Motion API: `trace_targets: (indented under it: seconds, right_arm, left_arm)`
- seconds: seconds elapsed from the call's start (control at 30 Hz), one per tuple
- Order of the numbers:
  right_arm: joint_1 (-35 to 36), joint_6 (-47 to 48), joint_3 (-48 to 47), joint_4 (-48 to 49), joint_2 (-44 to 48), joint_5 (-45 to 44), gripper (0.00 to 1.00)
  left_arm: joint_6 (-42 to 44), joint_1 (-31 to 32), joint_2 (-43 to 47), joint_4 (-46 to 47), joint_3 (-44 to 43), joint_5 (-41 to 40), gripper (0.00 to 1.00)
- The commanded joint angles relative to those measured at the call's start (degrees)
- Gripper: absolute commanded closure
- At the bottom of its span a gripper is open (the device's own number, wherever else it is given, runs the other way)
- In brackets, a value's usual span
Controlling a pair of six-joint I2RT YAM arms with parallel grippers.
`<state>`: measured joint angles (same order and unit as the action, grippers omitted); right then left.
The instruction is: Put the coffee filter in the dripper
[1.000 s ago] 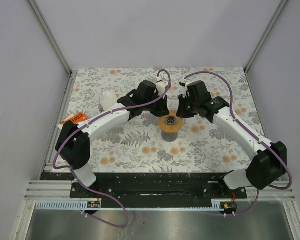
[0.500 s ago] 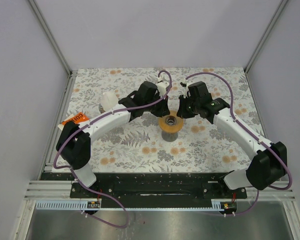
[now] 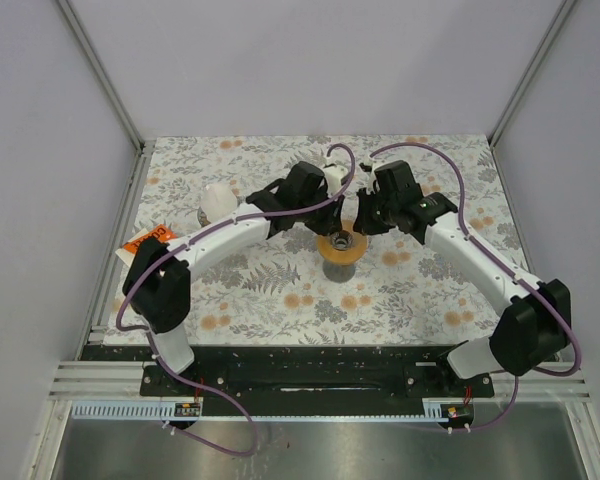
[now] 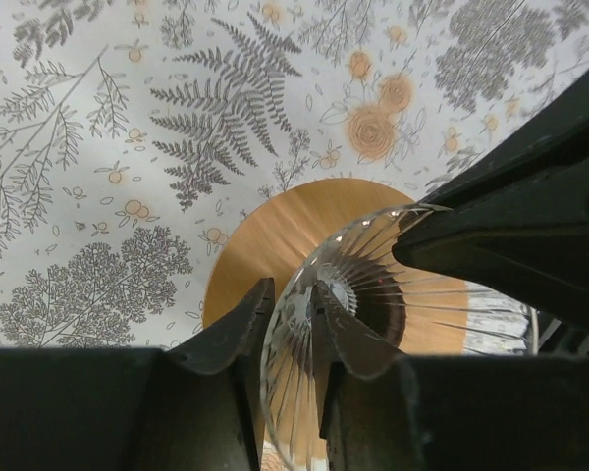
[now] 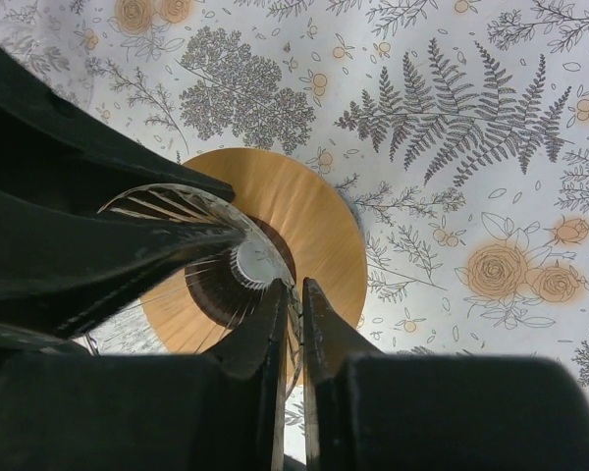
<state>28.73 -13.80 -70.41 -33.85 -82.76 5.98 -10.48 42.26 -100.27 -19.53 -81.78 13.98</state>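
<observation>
The dripper (image 3: 341, 247) is a round wooden disc with a dark centre hole in the middle of the floral table; it also shows in the left wrist view (image 4: 260, 235) and the right wrist view (image 5: 319, 211). A thin, pale, pleated coffee filter (image 4: 373, 285) with a flat round bottom (image 5: 253, 263) hangs just above it. My left gripper (image 3: 329, 217) is opening its jaws (image 4: 293, 319) around the filter's rim from the left. My right gripper (image 3: 364, 219) pinches the opposite rim (image 5: 296, 299). In the top view the filter is hard to make out.
A white cup-like object (image 3: 218, 200) stands at the left of the table. An orange packet (image 3: 146, 240) lies at the left edge. Metal frame posts and white walls close in the table on three sides.
My left wrist has shifted a little to the right and toward the back, closer over the dripper. My right arm has barely moved. The left gripper is opening; the right keeps its hold.
</observation>
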Motion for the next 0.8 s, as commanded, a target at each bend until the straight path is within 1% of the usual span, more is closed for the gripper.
trace_targets:
  seconds: [0.0,0.07,0.1,0.37,0.43,0.5,0.53,0.6,0.77]
  right_arm:
    - [2.1,1.8,0.5,-6.9,-4.5,0.8,1.0]
    - [2.1,2.2,-0.6,-7.5,-4.3,0.3,1.0]
    - [2.0,2.4,-1.0,-8.1,-4.3,0.1,1.0]
    - [2.0,2.7,-2.9,-9.6,-3.5,-0.2,1.0]
    - [2.1,2.7,-3.4,-10.1,-3.7,-0.5,1.0]
    - [2.0,2.6,-3.7,-10.3,-3.8,-0.8,1.0]
    - [2.1,2.7,-3.9,-10.2,-3.8,-1.0,1.0]
    - [2.0,2.5,-4.4,-10.3,-3.9,-1.0,1.0]
    - [2.0,2.5,-5.3,-10.6,-3.9,-1.5,1.0]
  left_arm:
    - [4.2,3.4,-5.4,-10.3,-4.1,0.2,0.74]
    - [4.6,3.1,-5.1,-11.3,-6.6,0.1,0.69]
    - [4.7,3.0,-4.9,-11.8,-7.6,-0.4,0.64]
    - [3.8,0.4,-2.9,-14.9,-12.3,-0.5,0.58]
    - [4.2,-0.2,-2.0,-15.4,-13.5,0.2,0.53]
    - [6.2,-0.2,-1.3,-15.4,-14.5,1.7,0.45]
    - [6.9,-0.1,-1.2,-15.4,-15.2,1.7,0.43]
    - [7.1,-0.5,-1.1,-15.5,-16.0,0.8,0.41]
    - [6.8,-2.4,-0.3,-17.0,-19.6,3.0,0.39]
